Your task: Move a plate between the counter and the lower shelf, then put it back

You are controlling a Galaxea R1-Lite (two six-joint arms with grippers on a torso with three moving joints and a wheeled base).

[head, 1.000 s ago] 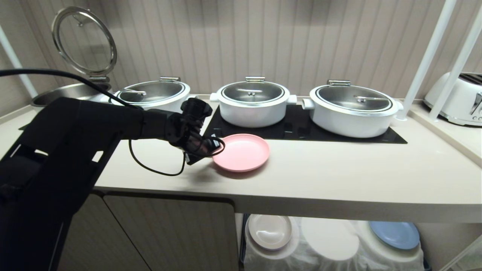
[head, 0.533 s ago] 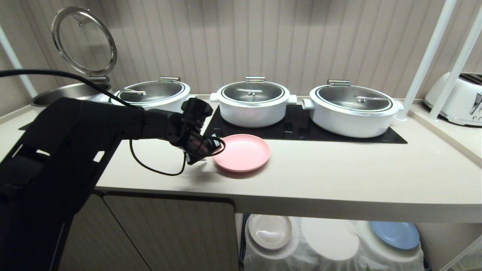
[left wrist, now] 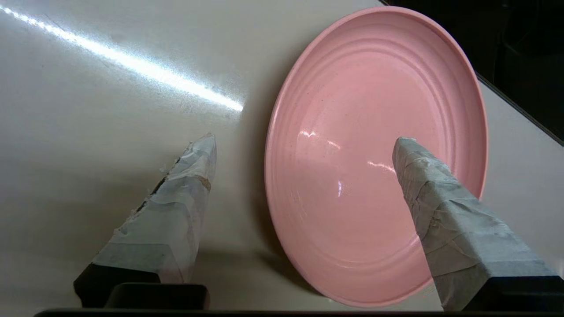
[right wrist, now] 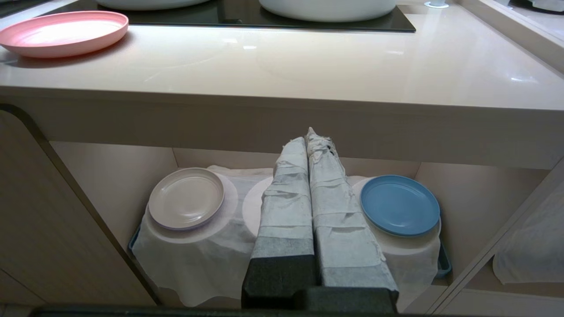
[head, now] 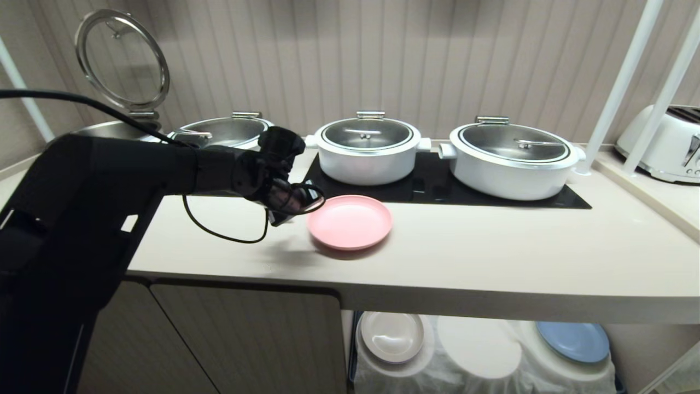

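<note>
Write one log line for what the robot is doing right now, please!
left gripper: open, straddling plate's left rim | plate: flat on counter | right gripper: shut, parked facing lower shelf

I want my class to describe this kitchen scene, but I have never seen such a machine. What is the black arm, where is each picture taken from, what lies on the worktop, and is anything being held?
It is a two-armed robot. One picture looks down from its head; the other two look out from its wrists, past taped fingers. On the counter lie a pink plate and three lidded white pots. The left gripper is open, its fingers on either side of the plate's rim, holding nothing. The right gripper, shut and empty, is parked low, facing the lower shelf, where a cream plate and a blue plate rest on cloth mounds.
</note>
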